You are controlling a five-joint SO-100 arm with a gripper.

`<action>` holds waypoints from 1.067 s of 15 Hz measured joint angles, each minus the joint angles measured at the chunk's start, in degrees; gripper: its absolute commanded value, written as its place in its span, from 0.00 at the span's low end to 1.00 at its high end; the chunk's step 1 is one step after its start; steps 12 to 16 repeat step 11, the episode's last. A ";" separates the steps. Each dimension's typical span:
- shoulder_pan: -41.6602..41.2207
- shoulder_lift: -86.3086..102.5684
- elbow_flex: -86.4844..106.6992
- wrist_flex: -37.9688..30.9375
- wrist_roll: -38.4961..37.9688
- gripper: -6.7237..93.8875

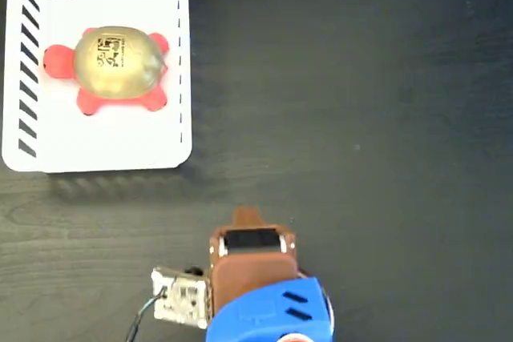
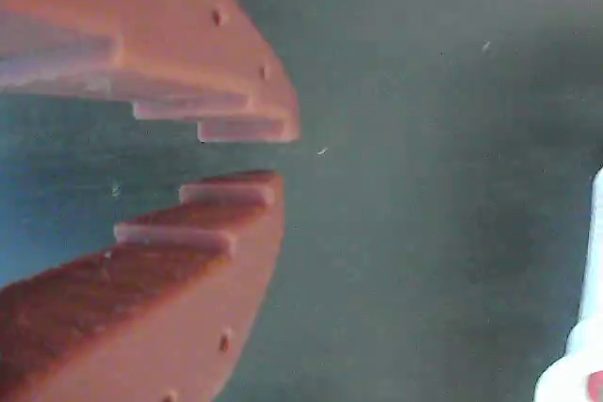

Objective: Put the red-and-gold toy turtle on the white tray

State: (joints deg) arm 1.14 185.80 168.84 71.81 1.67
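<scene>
The red-and-gold toy turtle (image 1: 116,66) is being shown sitting squarely on the white tray (image 1: 104,138) at the far left of the fixed view, gold shell up, red head pointing left, all of it inside the tray's rim. The gripper (image 2: 254,152) is being seen in the wrist view with its jaws parted by only a narrow gap and nothing held between them; mostly dark table (image 1: 361,118) is being framed beyond the stepped fingertips (image 2: 240,127). In the fixed view the arm (image 1: 252,278) is being held folded low at the near edge, well apart from the tray, and a sliver of white with a speck of red is being caught at the right edge of the wrist view, most likely the tray and turtle. By the look of it the placing is being counted as done, so the step in hand is being judged as the retreat to rest. To do that well, the arm is best being kept clear of the tray's near right corner, and the jaws left empty so the turtle is not being nudged off its spot.
</scene>
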 measured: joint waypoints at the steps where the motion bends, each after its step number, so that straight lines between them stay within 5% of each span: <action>1: 0.00 0.00 0.00 0.18 -0.26 0.06; 16: 0.00 0.00 0.00 0.18 -0.53 0.06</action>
